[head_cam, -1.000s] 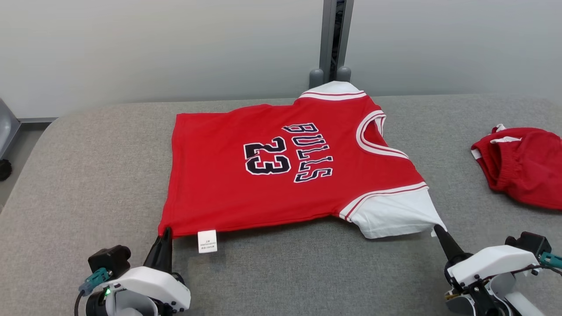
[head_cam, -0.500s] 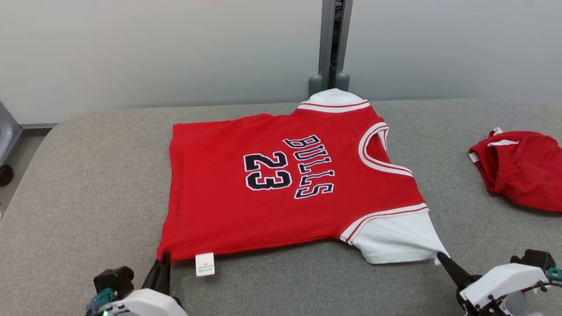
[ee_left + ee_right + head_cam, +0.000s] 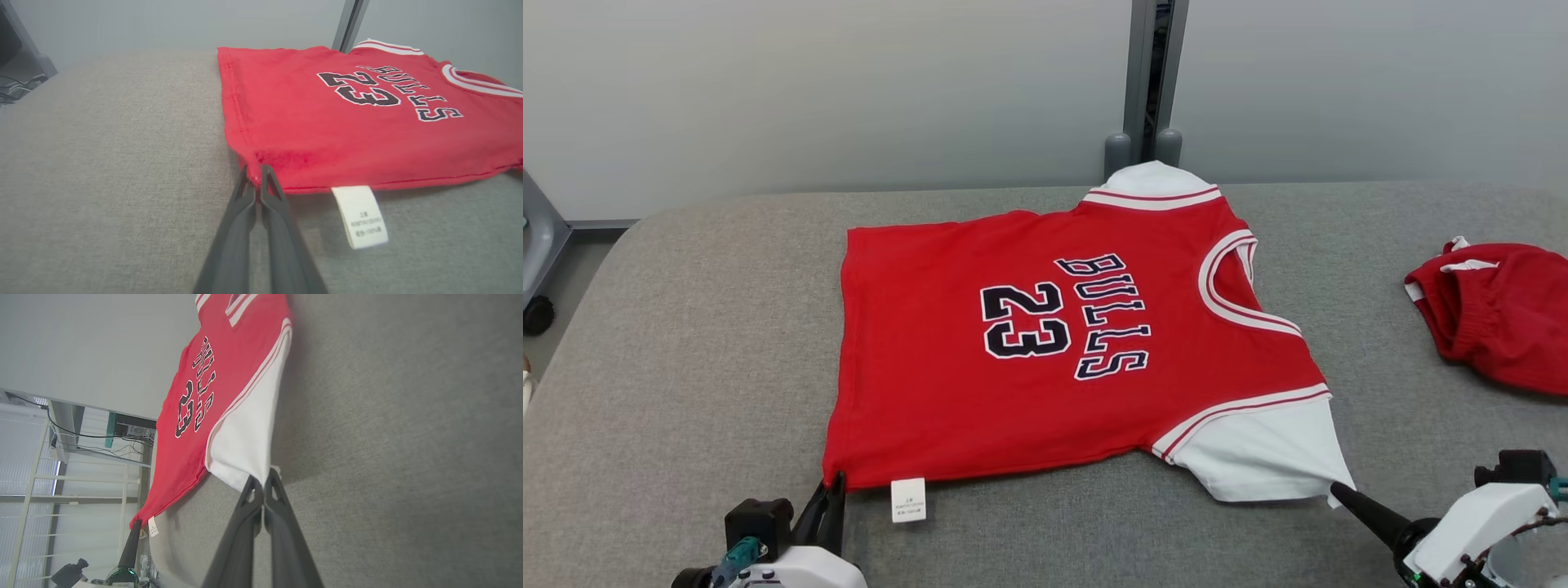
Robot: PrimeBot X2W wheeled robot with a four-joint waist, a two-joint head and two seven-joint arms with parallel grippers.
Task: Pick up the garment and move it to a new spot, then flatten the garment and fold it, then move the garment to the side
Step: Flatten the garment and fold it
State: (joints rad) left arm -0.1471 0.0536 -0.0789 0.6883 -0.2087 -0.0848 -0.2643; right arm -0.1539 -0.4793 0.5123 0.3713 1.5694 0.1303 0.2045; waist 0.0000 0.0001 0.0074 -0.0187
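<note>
Where a grey padded surface [image 3: 686, 343] spreads across the head view, a red jersey [image 3: 980, 408] lies flat on it. It is turned sideways, hem to the left and neckline to the right, with "BULLS 23" in dark letters. At the lower left, the left gripper [image 3: 832, 483] is pinched closed on the jersey's near hem corner, and a small white label [image 3: 908, 500] hangs from the seam just beside it. At the lower right, the right gripper [image 3: 1335, 490] is closed on the tip of the near white sleeve [image 3: 1258, 449]. A second red garment [image 3: 1494, 318] lies bunched at the right edge, well apart from the jersey. A grey post [image 3: 1153, 73] rises behind the far sleeve.

The left wrist view brings that grip close: red fabric is nipped between two dark fingertips, and the label's print is too small to read. The right wrist view, tipped on its side, adds a close look at the gripped white sleeve, and white shelving [image 3: 81, 477] beyond the surface's edge.
</note>
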